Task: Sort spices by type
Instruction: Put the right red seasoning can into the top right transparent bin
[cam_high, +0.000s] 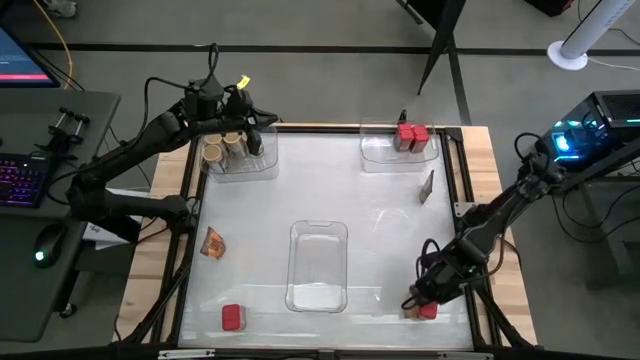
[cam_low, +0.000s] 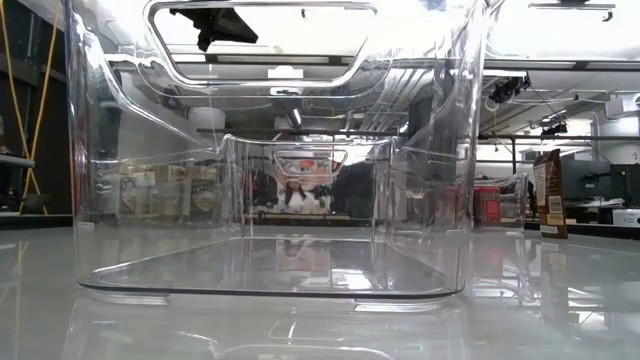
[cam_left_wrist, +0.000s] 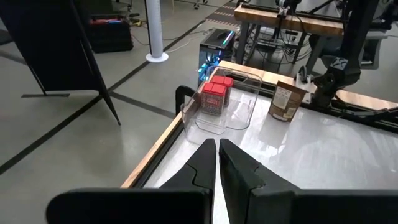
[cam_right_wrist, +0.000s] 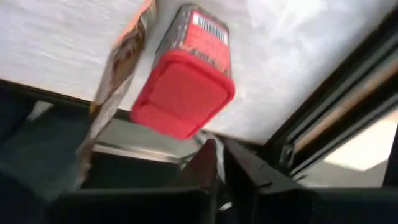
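From above, the empty clear tray (cam_high: 318, 265) sits in the table's middle. Far left of it, the left gripper (cam_high: 250, 128) hovers with closed fingers over a tray of tan-lidded jars (cam_high: 224, 148). Far right of it, another tray holds red boxes (cam_high: 411, 136), with a brown packet (cam_high: 427, 185) nearer. Left of it lie an orange foil packet (cam_high: 213, 241) and a red container (cam_high: 232, 317). Right of it, the right gripper (cam_high: 416, 303) is closed beside a second red box (cam_high: 427, 311), not holding it.

At table level, the same tray (cam_low: 270, 150) fills the picture.

Past the left gripper (cam_left_wrist: 217, 149), the red boxes (cam_left_wrist: 215, 94) appear.

Beyond the right gripper (cam_right_wrist: 217, 155) lies the red box (cam_right_wrist: 186, 81), beside a foil packet (cam_right_wrist: 121, 68).
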